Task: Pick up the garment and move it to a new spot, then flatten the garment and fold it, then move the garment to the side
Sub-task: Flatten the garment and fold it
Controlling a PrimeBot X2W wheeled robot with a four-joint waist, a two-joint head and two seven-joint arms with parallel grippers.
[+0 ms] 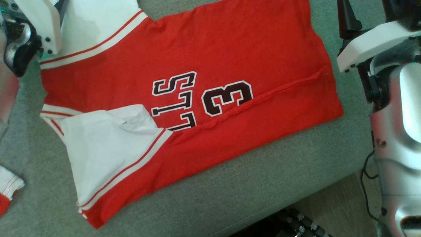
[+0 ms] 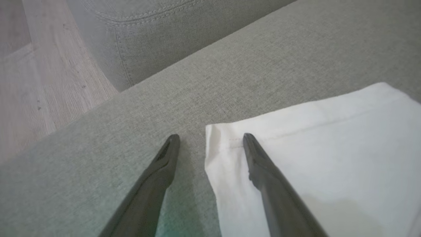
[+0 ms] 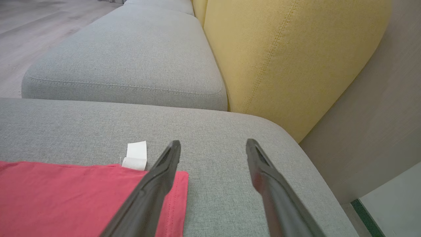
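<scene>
The garment [image 1: 184, 98] is a red jersey with white sleeves and dark lettering, spread on a grey sofa cushion [image 1: 263, 184]. Its near long edge is folded over along a crease. My left gripper [image 2: 210, 135] is open just above the corner of a white sleeve [image 2: 322, 158]; one finger is over the sleeve, the other over bare cushion. My right gripper [image 3: 213, 142] is open above the red hem corner [image 3: 82, 194], with one finger over the cloth and the other over the cushion. A small white tag [image 3: 135, 155] sticks out from the hem. Neither gripper holds anything.
A yellow backrest [image 3: 296, 59] rises beside the right gripper, with another grey seat cushion [image 3: 125, 56] beyond. Part of another red and white garment shows at the left edge of my head view. Wooden floor [image 1: 338, 204] and my dark base [image 1: 296, 223] lie below the sofa's front edge.
</scene>
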